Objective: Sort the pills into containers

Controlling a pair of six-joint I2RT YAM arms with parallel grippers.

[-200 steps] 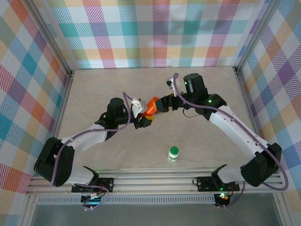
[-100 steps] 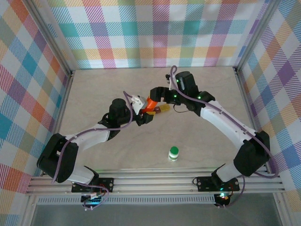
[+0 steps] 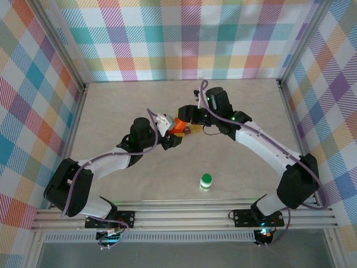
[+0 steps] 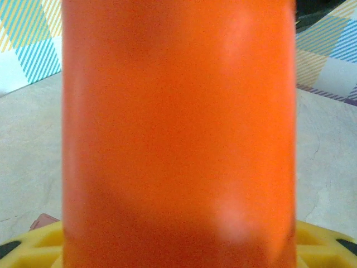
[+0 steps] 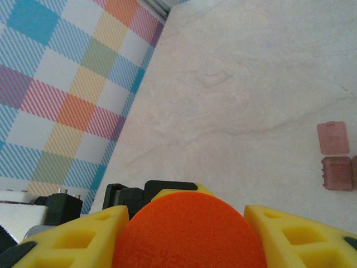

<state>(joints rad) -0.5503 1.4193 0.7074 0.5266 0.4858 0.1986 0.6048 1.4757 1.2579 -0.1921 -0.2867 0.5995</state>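
The left gripper (image 3: 169, 136) holds the orange bottle (image 3: 178, 126) above the table (image 3: 111, 106), part closed around its body. The right gripper (image 3: 187, 119) clamps its round end (image 5: 189, 234), probably to twist it open.

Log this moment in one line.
left pincer: shut on orange bottle | right pincer: shut on the same bottle's round end | green-capped bottle: upright near front edge, apart from both arms
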